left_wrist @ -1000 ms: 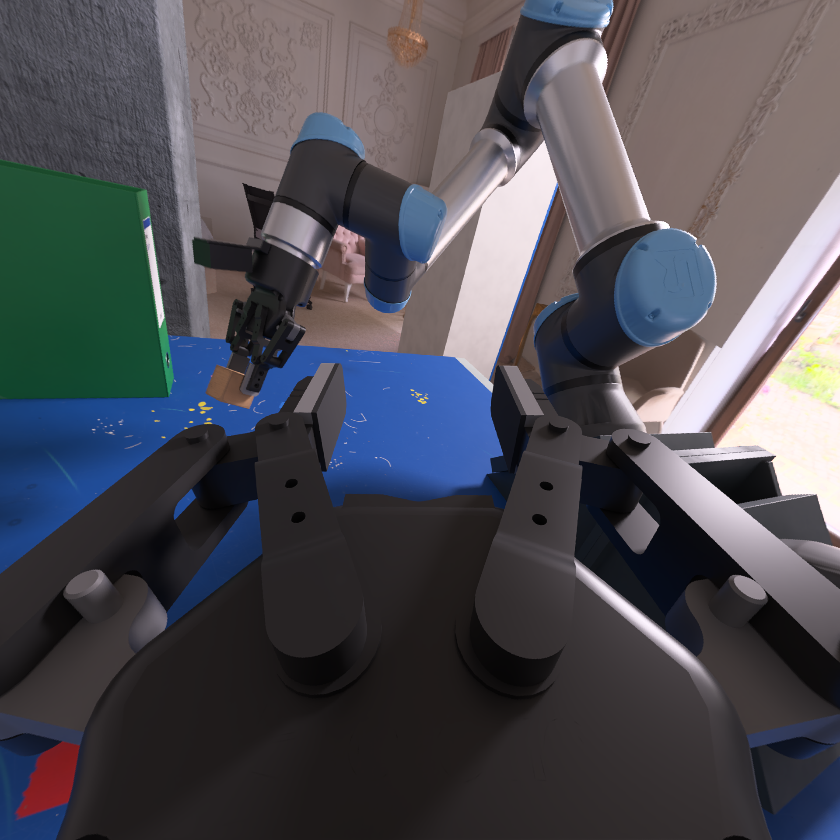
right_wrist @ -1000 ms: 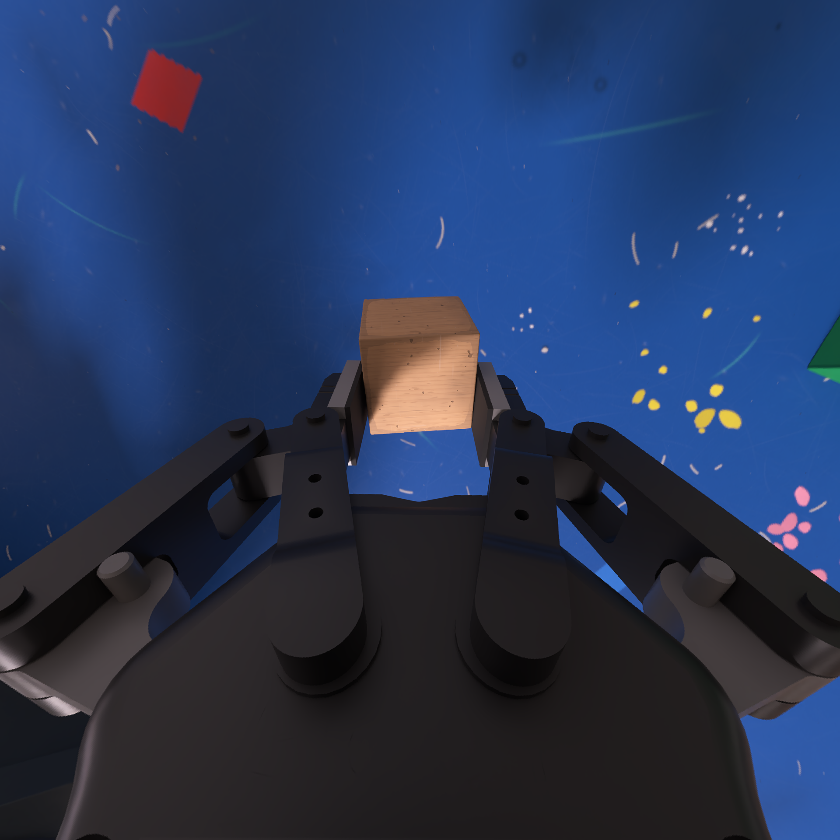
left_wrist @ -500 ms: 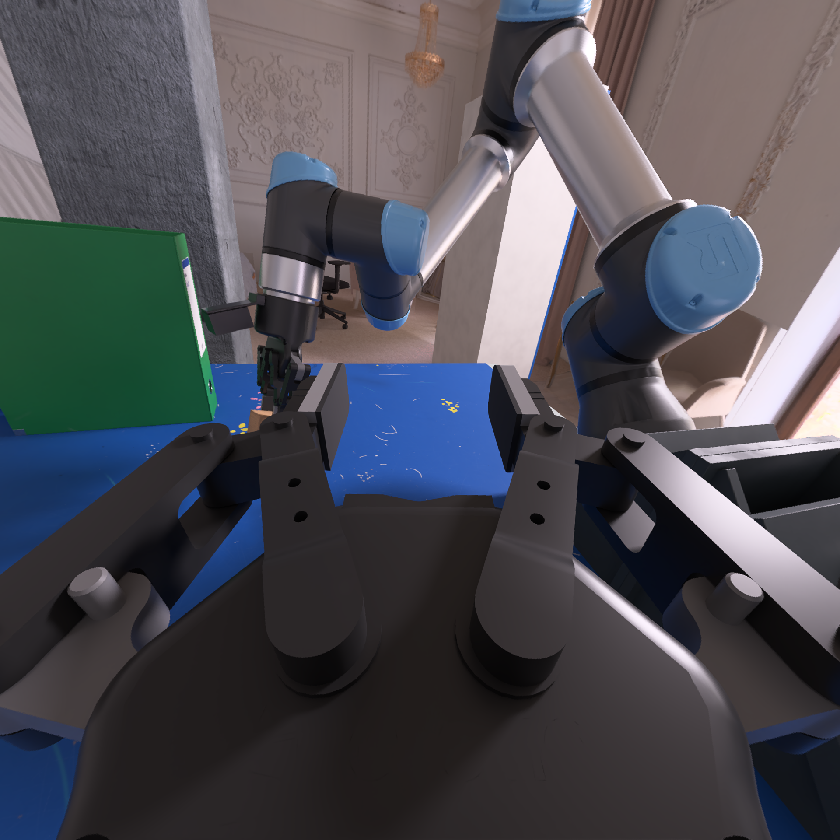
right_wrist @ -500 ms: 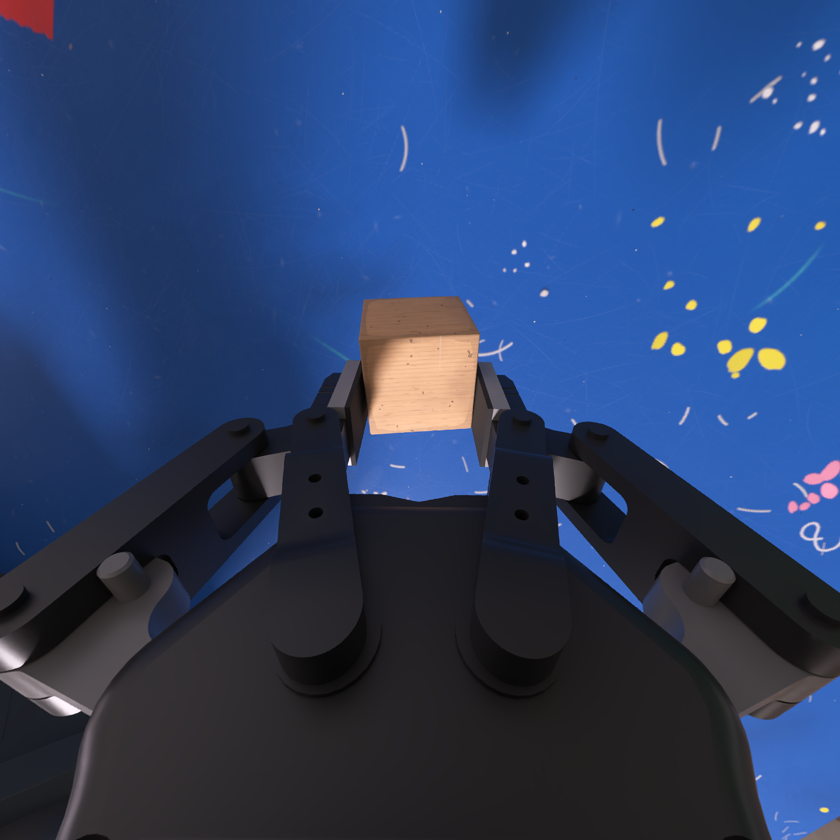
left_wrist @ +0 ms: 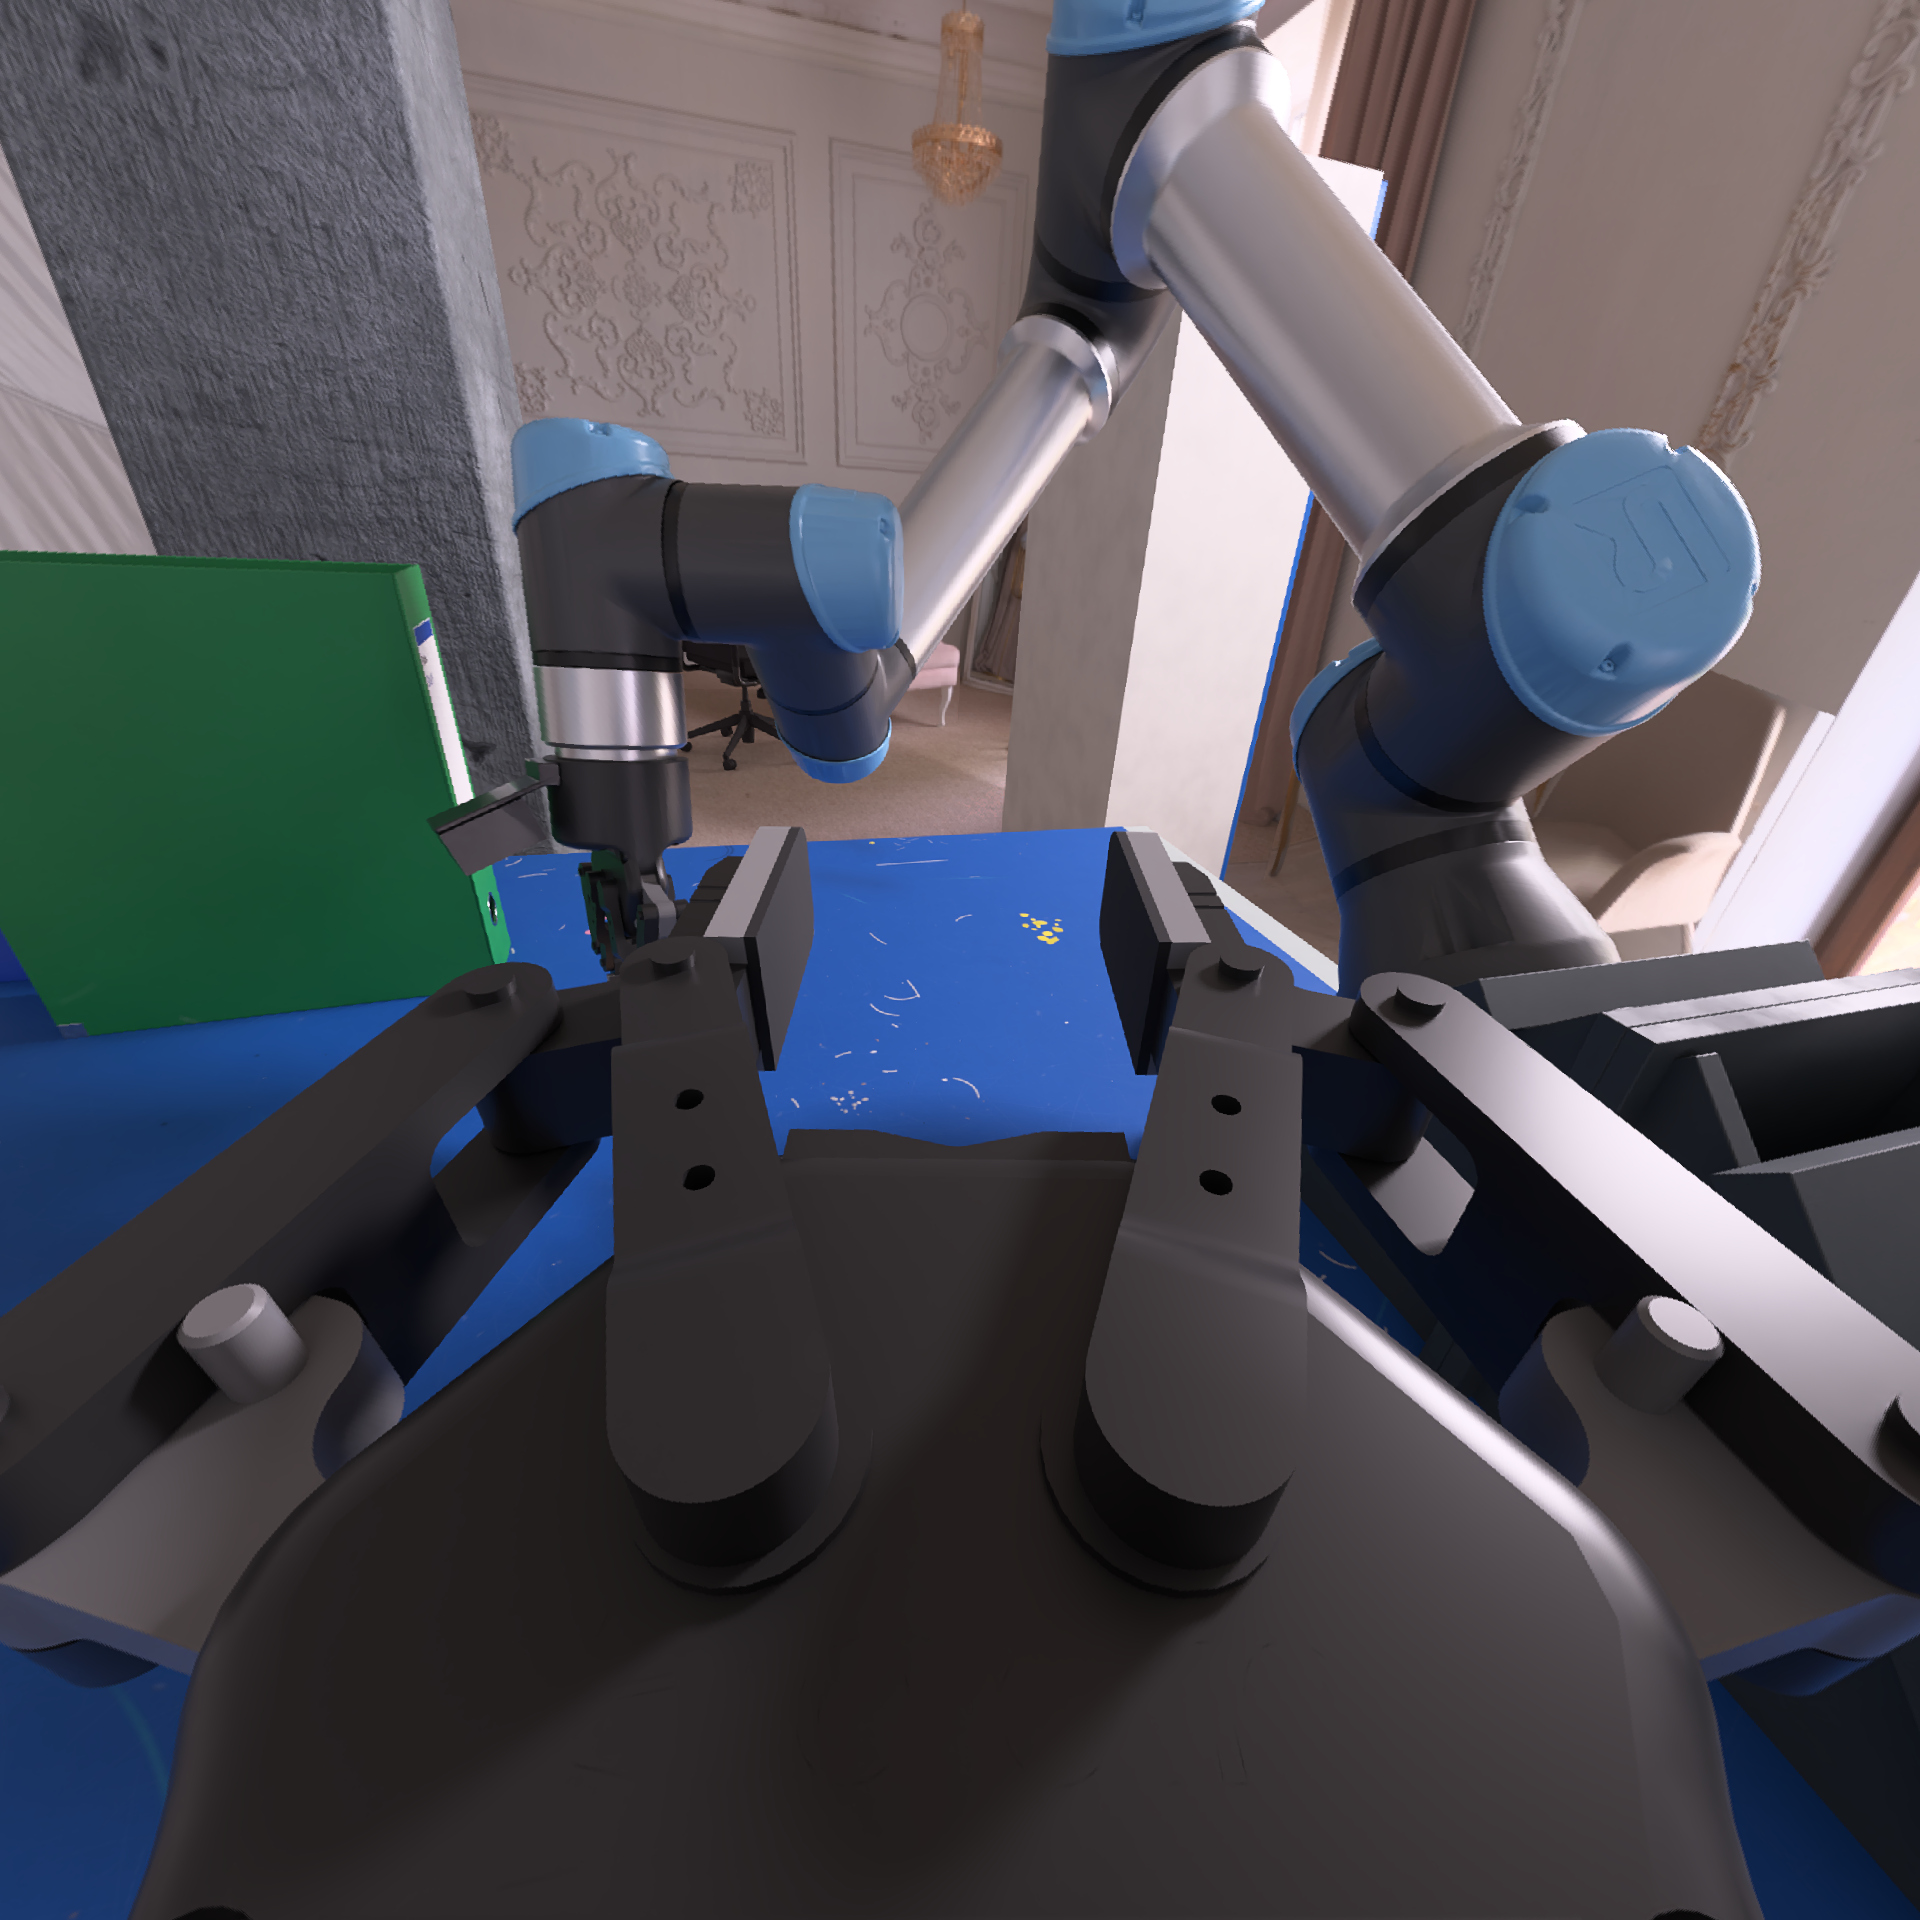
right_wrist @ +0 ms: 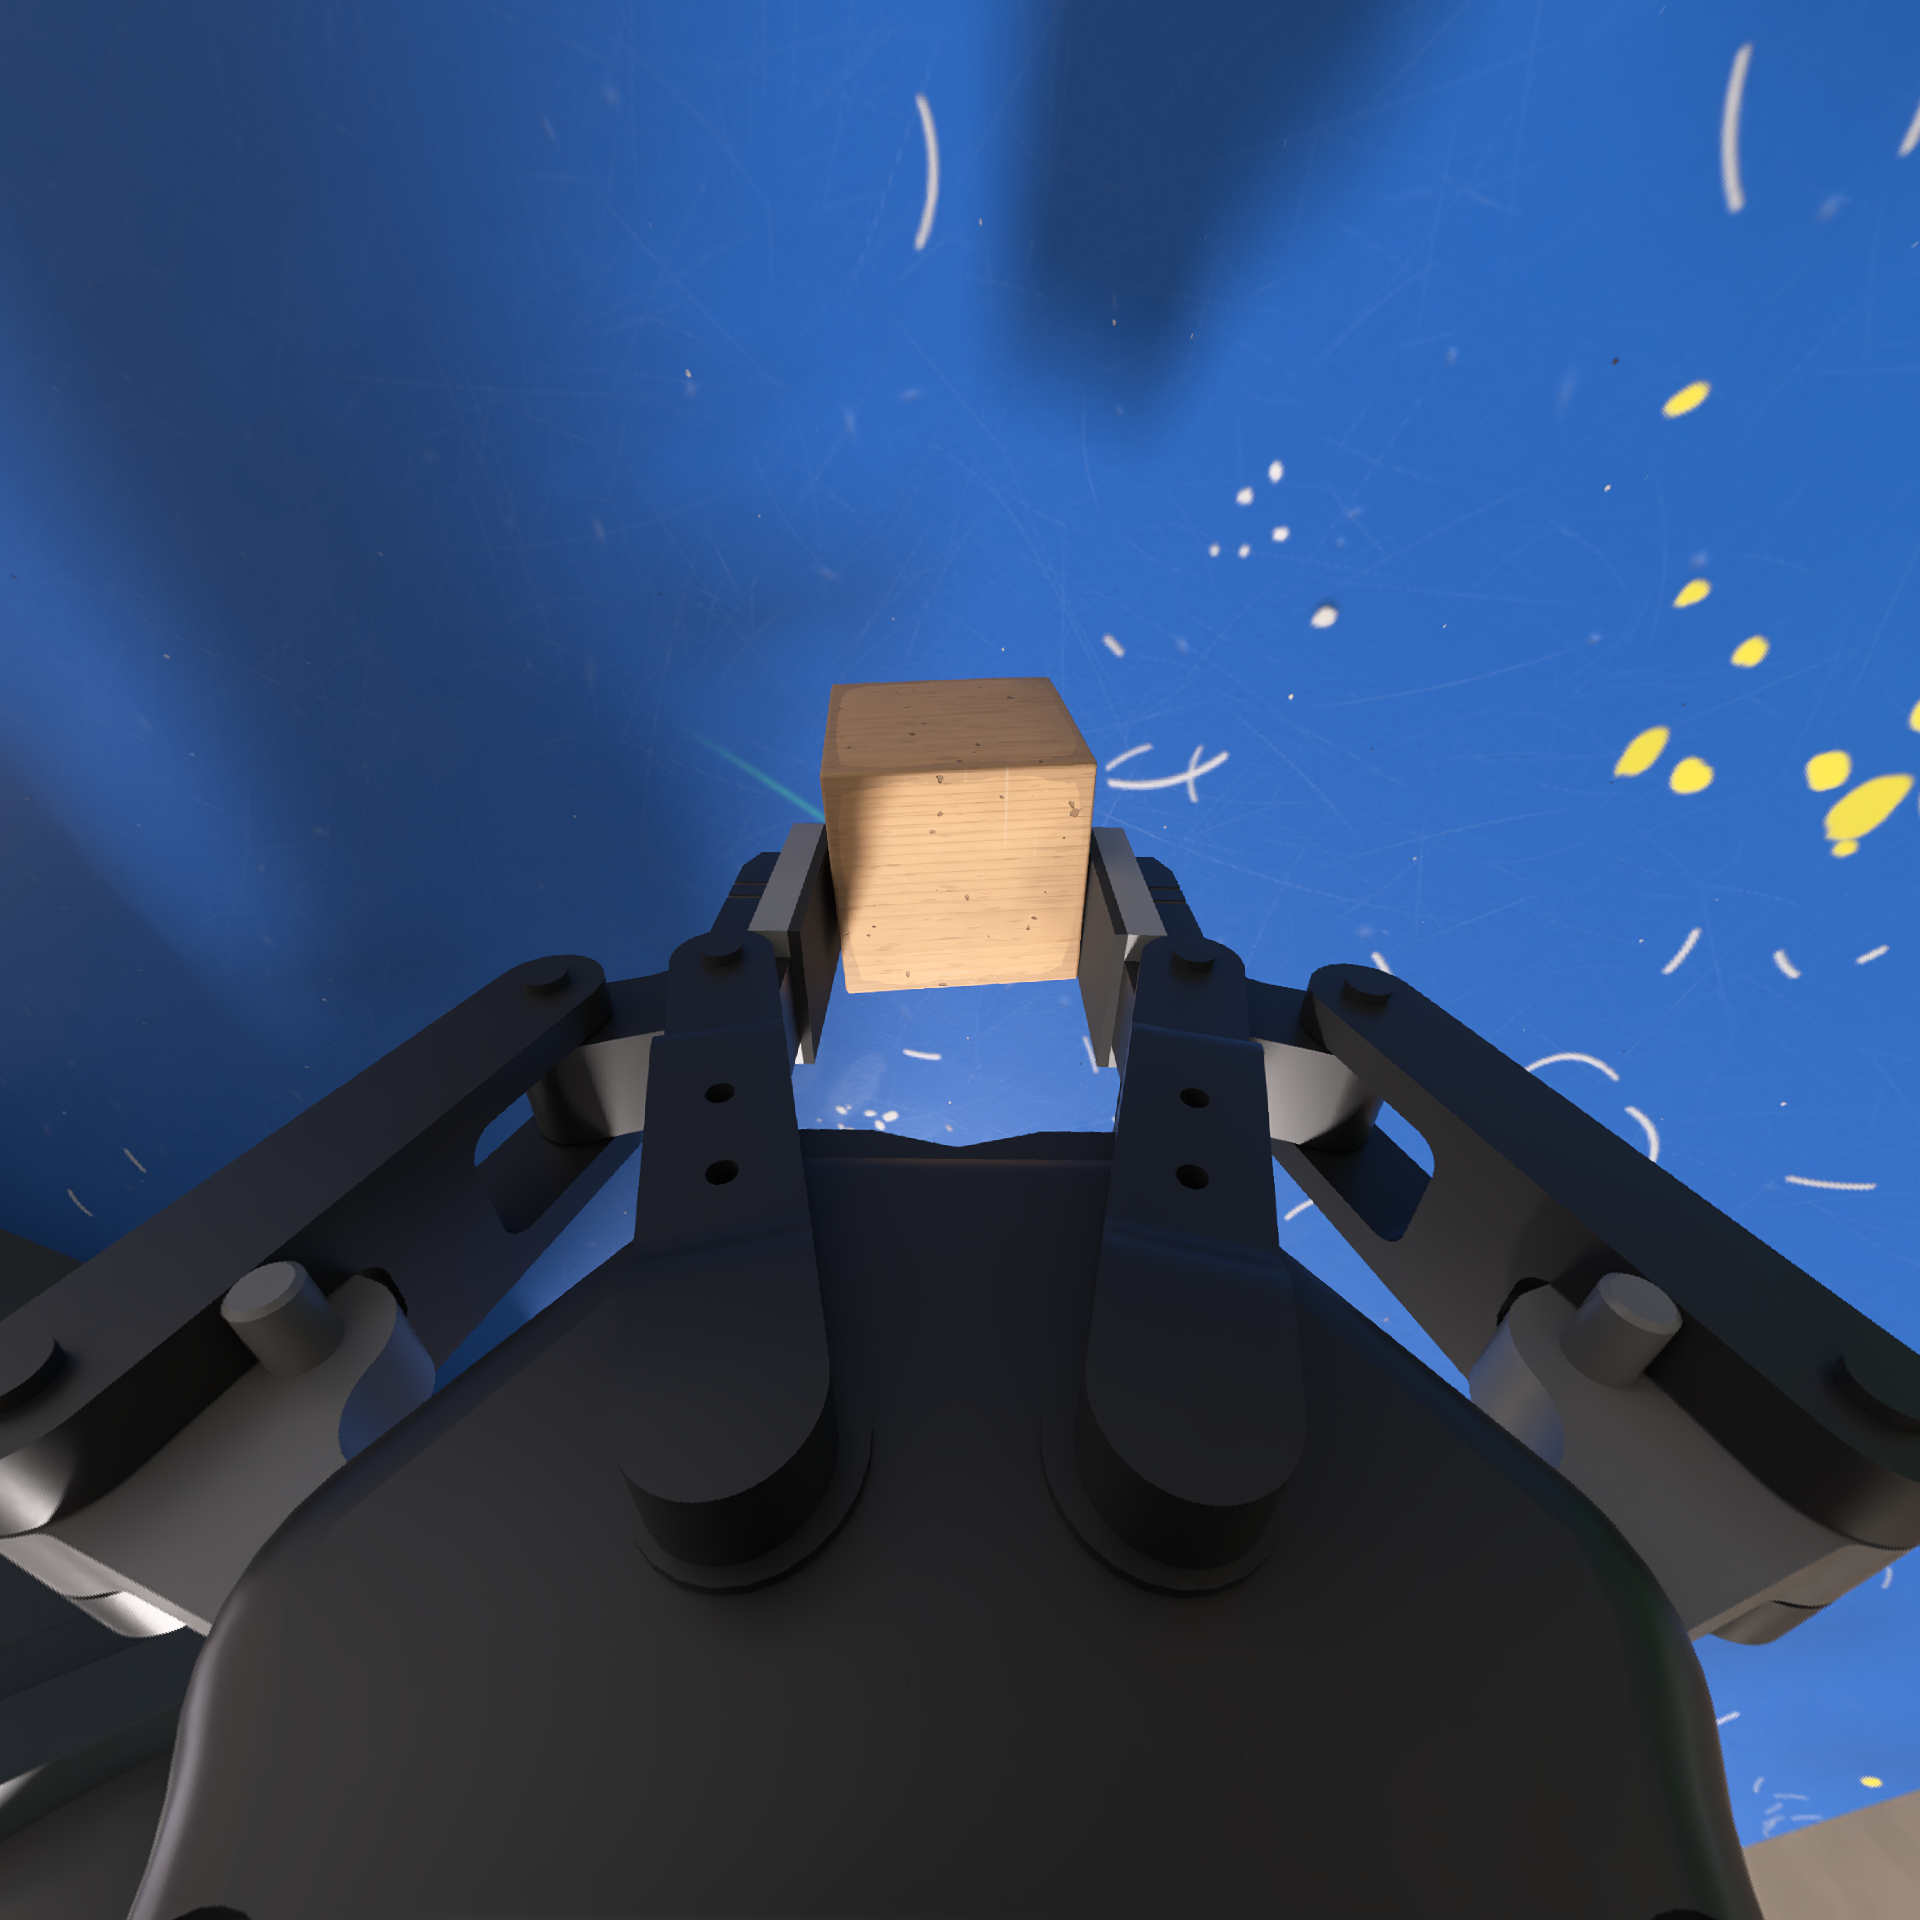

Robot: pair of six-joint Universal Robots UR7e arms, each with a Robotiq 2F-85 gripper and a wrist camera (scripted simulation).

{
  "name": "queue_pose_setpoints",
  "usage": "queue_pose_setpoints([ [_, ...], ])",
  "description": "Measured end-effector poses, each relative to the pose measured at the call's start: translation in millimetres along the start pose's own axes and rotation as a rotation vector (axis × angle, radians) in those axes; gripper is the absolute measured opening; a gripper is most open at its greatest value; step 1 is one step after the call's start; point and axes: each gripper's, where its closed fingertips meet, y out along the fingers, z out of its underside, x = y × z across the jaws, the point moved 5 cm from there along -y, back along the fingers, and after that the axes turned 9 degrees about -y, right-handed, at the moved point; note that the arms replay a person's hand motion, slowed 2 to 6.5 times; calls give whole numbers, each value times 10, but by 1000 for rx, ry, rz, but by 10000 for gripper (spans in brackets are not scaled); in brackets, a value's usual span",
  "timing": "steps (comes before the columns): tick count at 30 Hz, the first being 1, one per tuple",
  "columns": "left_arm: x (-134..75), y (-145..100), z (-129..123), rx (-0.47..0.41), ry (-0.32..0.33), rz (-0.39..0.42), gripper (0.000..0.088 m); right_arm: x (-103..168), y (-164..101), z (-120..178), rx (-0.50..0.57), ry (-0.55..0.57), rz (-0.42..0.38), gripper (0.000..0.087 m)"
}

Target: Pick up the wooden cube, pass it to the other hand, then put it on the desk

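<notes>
Place: grand old room of a mansion, set up as a robot workplace
Walls: pale panels [left_wrist: 644, 291] with ornate plaster mouldings, far
Light: gold chandelier [left_wrist: 956, 135] hanging from the ceiling
Furniture: office chair [left_wrist: 738, 707] on a beige floor, far; curtain [left_wrist: 1382, 94], right
Work gear: blue desk [left_wrist: 935, 966] flecked with paint; green binder [left_wrist: 208, 790] upright, left; grey pillar [left_wrist: 260, 312] behind it

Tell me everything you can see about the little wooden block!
The wooden cube is light tan, with fine grain lines, tiny dark specks and softly rounded edges. The right gripper holds it, one dark pad pressed flat on each side, top and front faces showing. It sits straight between the pads, over the blue desk; whether it touches the desk cannot be told.
</notes>
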Motion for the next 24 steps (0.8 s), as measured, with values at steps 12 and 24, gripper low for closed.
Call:
queue_pose_setpoints([
  [12,0,40,32,40,-27,-1,460,-33,217,23,136,10,10,400],
  [24,25,44,62,67,-25,-27,412,-57,363,8,199,18,9,400],
])
